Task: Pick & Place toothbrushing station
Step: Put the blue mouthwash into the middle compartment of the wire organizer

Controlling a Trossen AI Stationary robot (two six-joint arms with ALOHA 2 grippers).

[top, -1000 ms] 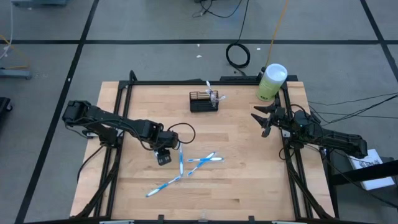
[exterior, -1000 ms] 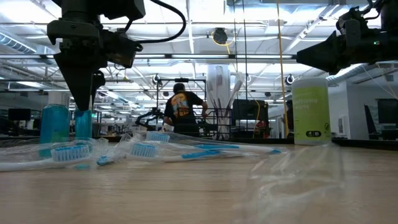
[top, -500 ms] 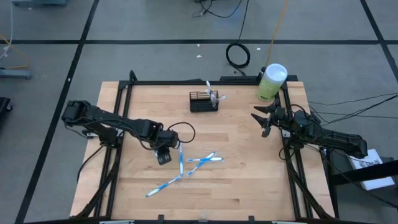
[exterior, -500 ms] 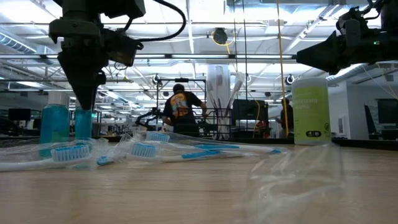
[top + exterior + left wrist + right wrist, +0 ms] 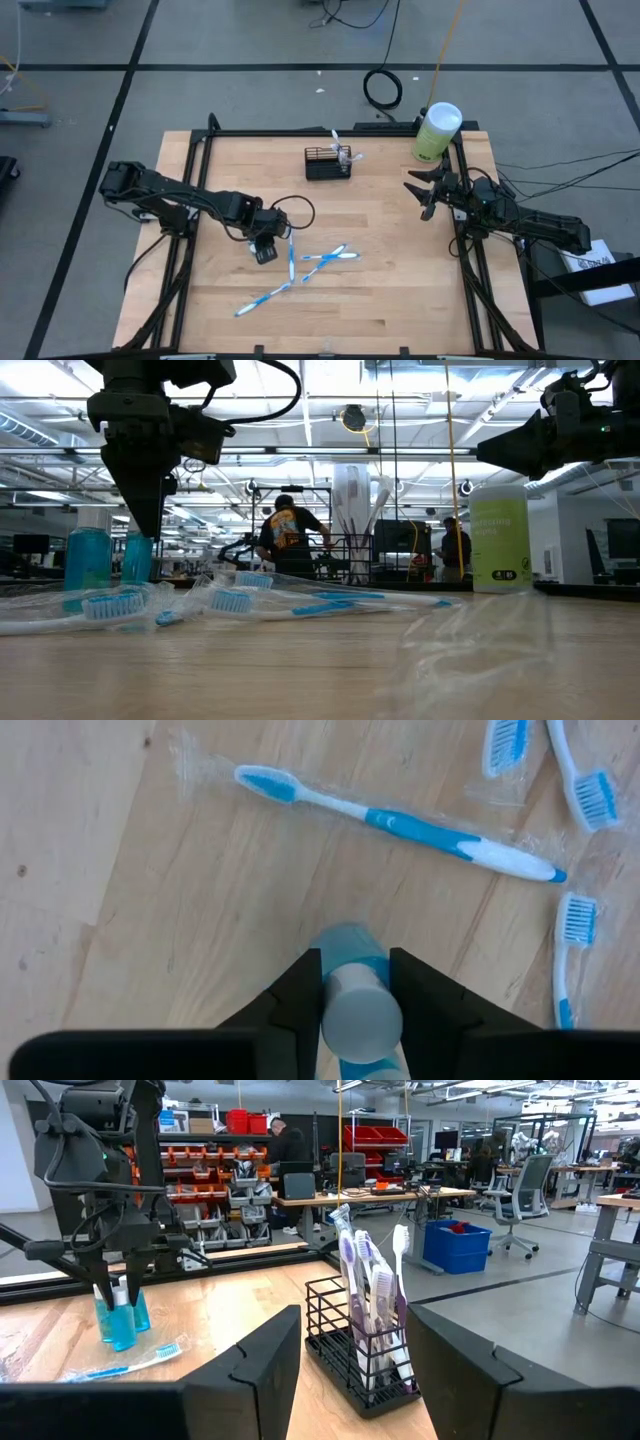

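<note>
The toothbrushing station, a small black wire basket [image 5: 328, 163] with several toothbrushes standing in it, rests on the table near its far edge; it also shows in the right wrist view [image 5: 360, 1342]. My left gripper [image 5: 263, 247] points down at the table's middle left, shut on a small blue bottle [image 5: 350, 945]. A second blue bottle [image 5: 140, 1310] stands right beside it. Wrapped blue-and-white toothbrushes [image 5: 325, 257] lie flat on the table to the gripper's right. My right gripper [image 5: 425, 192] hangs open and empty at the table's right edge. My left gripper pinches the blue bottle's pale round cap [image 5: 360, 1012] between its two fingers, one on each side. The fingers come from above, pointing down. The bottle stands upright under them [image 5: 137, 560]; its base is hidden behind the wrapped toothbrushes in the low view.
A tall pale-green cylinder with a white lid [image 5: 437, 130] stands at the far right corner. Another toothbrush [image 5: 262, 297] lies nearer the front edge. A black frame [image 5: 190, 200] borders the table. People stand in the room beyond.
My left gripper has closed further, still pointing down over the blue bottle. My right gripper has kept still.
</note>
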